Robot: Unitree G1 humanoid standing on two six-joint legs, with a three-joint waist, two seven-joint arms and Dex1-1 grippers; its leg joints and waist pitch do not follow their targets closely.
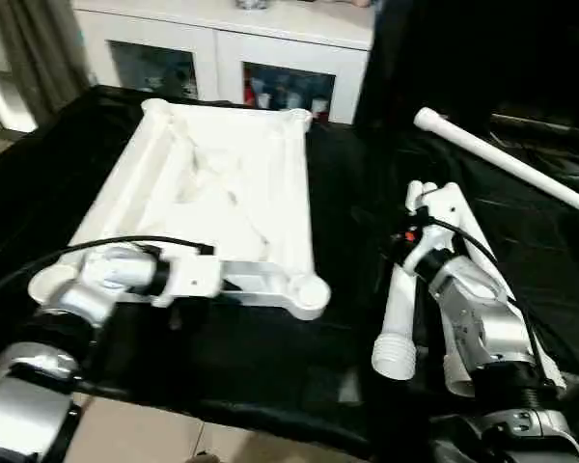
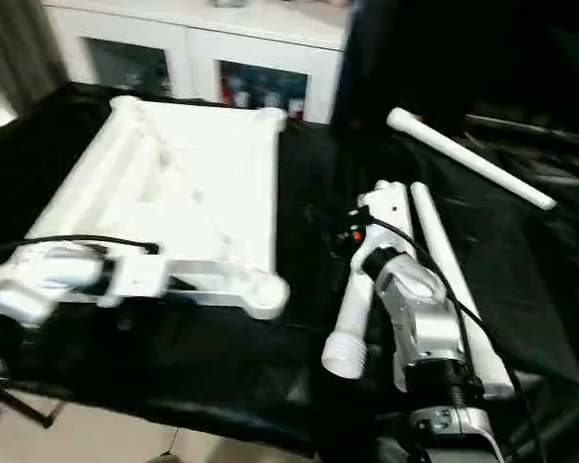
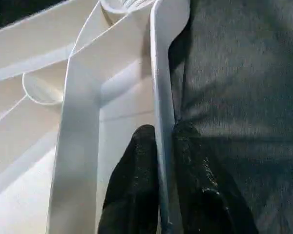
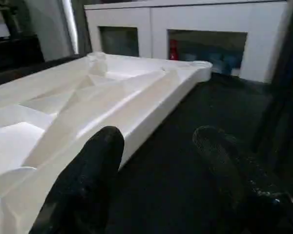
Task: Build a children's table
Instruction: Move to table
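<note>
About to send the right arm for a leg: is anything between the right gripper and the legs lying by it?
Nothing visible blocks it. The right gripper is open over bare black cloth, and the nearest legs lie right beside that arm. The tabletop sits off to its left.

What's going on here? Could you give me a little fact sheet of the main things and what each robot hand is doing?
Surface: black cloth
Tabletop: white, lying underside up, corner sockets showing
Legs: one lying apart at the far right; others beside the right forearm
Left gripper: fingers pinching the tabletop's near rim
Right gripper: open, empty, beside the tabletop
Background: white glass-fronted cabinet
</note>
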